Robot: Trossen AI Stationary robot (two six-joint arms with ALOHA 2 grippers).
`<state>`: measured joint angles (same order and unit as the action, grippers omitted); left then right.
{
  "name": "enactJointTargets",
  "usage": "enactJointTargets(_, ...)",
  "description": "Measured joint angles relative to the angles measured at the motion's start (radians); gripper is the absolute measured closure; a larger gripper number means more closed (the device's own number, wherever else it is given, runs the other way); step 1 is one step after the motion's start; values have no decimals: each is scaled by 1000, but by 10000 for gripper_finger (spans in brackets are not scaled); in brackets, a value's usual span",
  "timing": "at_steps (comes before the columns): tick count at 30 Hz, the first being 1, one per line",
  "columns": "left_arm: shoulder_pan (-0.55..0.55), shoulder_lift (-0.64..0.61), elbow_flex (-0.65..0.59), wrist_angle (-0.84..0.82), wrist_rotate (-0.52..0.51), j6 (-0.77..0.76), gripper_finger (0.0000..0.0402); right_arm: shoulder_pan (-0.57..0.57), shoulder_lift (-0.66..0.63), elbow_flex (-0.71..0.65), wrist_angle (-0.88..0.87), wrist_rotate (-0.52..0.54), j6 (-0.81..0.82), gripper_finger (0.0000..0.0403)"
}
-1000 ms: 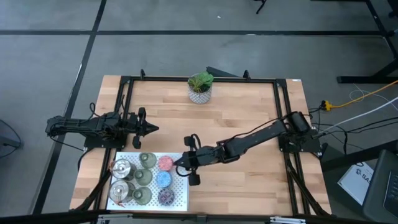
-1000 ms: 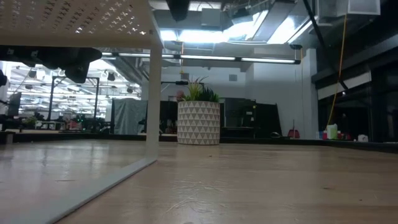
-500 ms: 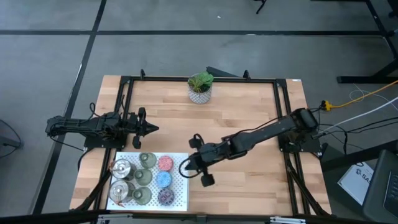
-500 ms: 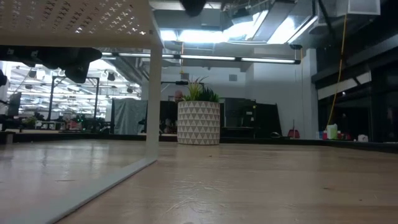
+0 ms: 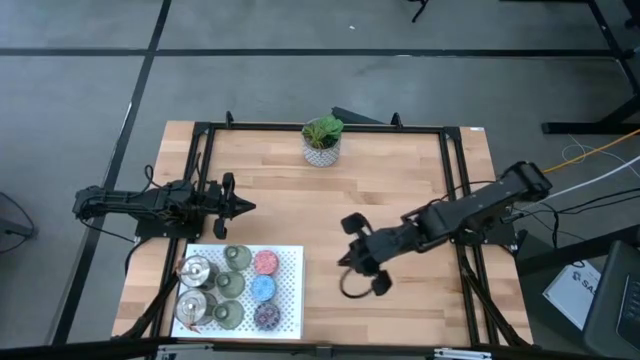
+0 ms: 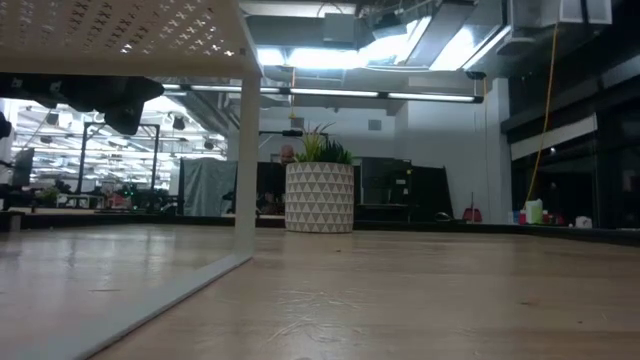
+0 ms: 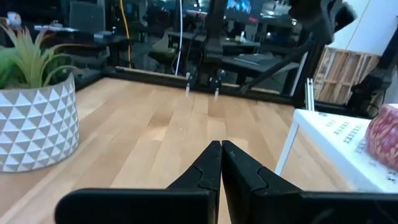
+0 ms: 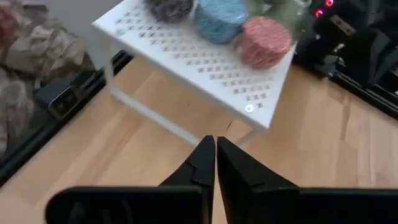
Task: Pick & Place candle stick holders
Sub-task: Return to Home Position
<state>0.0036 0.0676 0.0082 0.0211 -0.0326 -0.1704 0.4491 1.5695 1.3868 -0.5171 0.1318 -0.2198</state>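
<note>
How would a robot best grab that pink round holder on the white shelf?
Probably from above, jaws closing across the pink holder's round side wall: it stands upright, low, with the blue holder close beside it on the white shelf.

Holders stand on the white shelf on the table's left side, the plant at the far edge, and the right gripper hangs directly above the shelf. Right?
No. The high view shows the right gripper over bare table, to the right of the white shelf, not above it. The holders and the plant are where you say.
</note>
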Motion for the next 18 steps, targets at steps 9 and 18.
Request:
enactJointTargets(9,0,11,0,7,-1,0,395,21,-139,-110,-238,249,150,383)
enactJointTargets(18,0,20,0,4,-1,0,395,7,-148,-199,-364,423,250,383)
